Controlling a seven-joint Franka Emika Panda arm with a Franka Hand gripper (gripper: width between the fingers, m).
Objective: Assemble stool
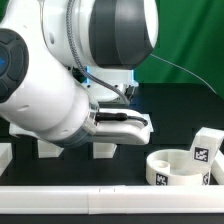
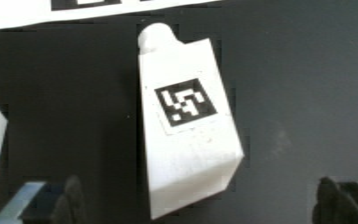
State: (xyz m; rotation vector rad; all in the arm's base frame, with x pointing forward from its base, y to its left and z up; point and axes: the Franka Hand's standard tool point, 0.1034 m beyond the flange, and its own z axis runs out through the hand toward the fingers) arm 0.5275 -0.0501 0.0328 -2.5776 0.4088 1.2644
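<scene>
In the wrist view we see the fingers (image 2: 350, 200) spread wide and gripping nothing, one on each side of the end of a white stool leg (image 2: 190, 115). The leg lies flat on the dark surface (image 2: 309, 90), tag up, apart from both. In the exterior view the round seat (image 1: 170, 167) sits at the exterior view's right, a second leg (image 1: 204, 150) standing up in it

The arm (image 1: 45, 95) is wearing glossy white, rounded shells, with a dark grey band (image 1: 130, 30) wrapping its upper joint. A blue light (image 1: 8, 62) is glowing on its side. A thin black cable (image 1: 165, 63) is arcing off the wrist, and the jaws are showing dark and blurred.
</scene>
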